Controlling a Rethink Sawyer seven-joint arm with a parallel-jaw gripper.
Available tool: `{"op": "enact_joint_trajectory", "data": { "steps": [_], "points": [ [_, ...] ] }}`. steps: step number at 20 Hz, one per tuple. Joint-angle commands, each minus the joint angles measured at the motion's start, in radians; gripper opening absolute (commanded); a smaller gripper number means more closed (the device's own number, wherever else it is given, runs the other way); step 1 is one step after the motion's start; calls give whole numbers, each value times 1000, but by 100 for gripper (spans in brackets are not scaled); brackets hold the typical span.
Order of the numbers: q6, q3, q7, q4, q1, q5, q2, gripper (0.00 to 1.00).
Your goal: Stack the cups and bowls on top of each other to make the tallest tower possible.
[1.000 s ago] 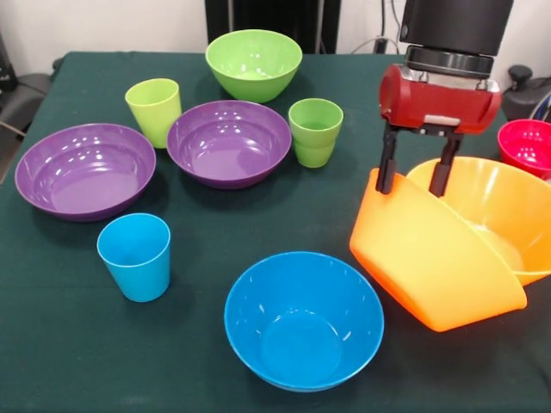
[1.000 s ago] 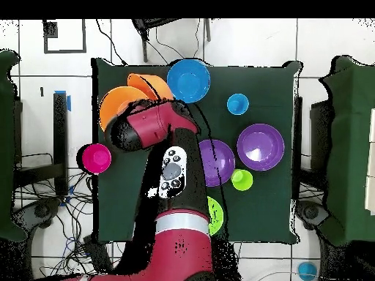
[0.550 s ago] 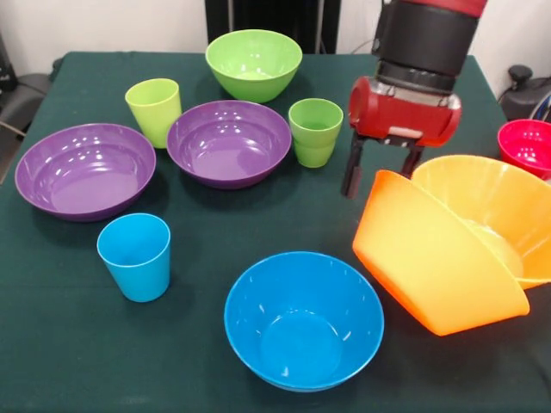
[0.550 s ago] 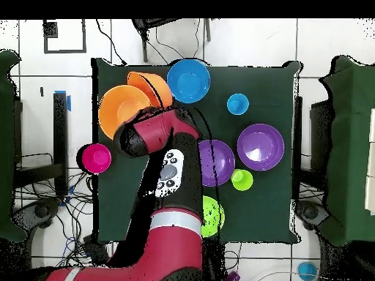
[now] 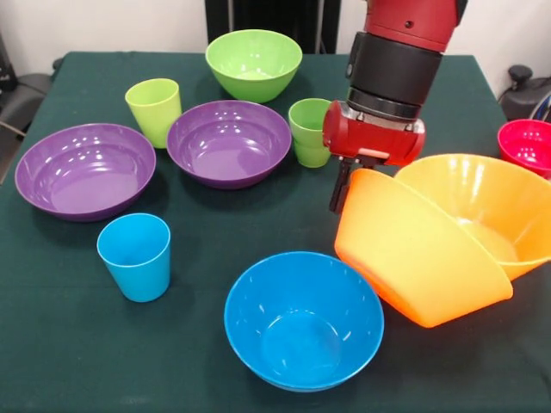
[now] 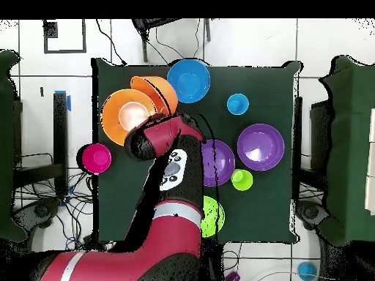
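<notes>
Two orange bowls form the only start of the tower. Clock positions below are read on the front view, with 12 at the top of the picture.

1. Tower: the upright orange bowl (image 5: 486, 202) sits at 3 o'clock from the picture centre. The tilted orange bowl (image 5: 413, 258) leans against its rim at about 4 o'clock, with the opening turned toward the upright bowl. It is not seated and not nested.
2. Gripper (image 5: 342, 191): it hangs at the 10 o'clock edge of the tilted bowl, at rim height. The rim hides part of it, so whether it is spread or closed cannot be told.
3. Loose bowls: blue bowl (image 5: 303, 320) at 6 o'clock, two purple bowls (image 5: 84, 170) (image 5: 229, 143) at 9 to 10 o'clock, green bowl (image 5: 254, 64) at 12 o'clock, red bowl (image 5: 527, 146) at 2 o'clock.
4. Loose cups: sky blue cup (image 5: 135, 256) at 8 o'clock, yellow-green cup (image 5: 155, 112) at 10 o'clock, ridged green cup (image 5: 313, 131) just beside the gripper, at its 11 o'clock.

Hazards, as judged:
- A side push from the gripper could slide the tilted bowl off the rim it leans on, onto the table (image 5: 52, 344) or against the blue bowl.
- Pressing down on the high edge may flip the bowl rather than seat it.
- A swing toward 11 o'clock could topple the ridged green cup.
</notes>
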Motion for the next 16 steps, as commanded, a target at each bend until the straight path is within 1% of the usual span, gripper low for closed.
{"op": "enact_joint_trajectory", "data": {
  "steps": [1, 10, 14, 16],
  "points": [
    [-7, 54, 110, -11, -23, 28, 37, 0],
    [1, 65, 83, -15, -35, 53, 36, 0],
    [-31, 38, 78, -43, -10, 33, 42, 0],
    [-36, 54, 83, -27, -22, 45, 28, 0]
  ]
}}
